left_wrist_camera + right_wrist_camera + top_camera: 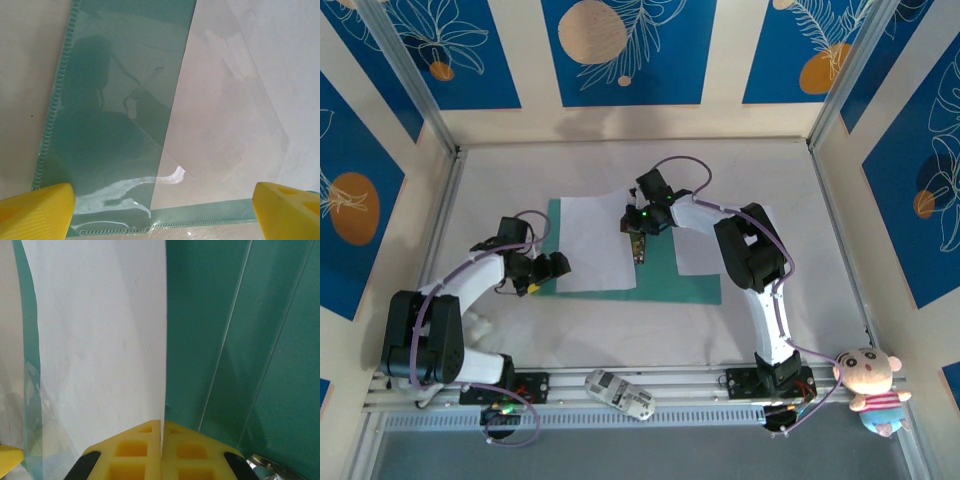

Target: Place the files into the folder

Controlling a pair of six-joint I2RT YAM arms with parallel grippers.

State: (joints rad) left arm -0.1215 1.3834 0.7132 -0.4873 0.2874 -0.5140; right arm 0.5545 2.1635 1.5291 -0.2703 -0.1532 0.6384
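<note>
While the right gripper (161, 440) pinches the thin white paper sheet (100, 340) between its jaws, prob to square it on the flat teal-green card folder (210, 315), left gripper (162, 205) gapes open.

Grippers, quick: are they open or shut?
Left gripper: open, holding nothing.
Right gripper: shut on a sheet.

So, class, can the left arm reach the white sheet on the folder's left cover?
Probably yes: the left end effector hangs open at the folder's near corner, nothing between it and the white sheet, whose opposite edge the right end effector pinches.
</note>
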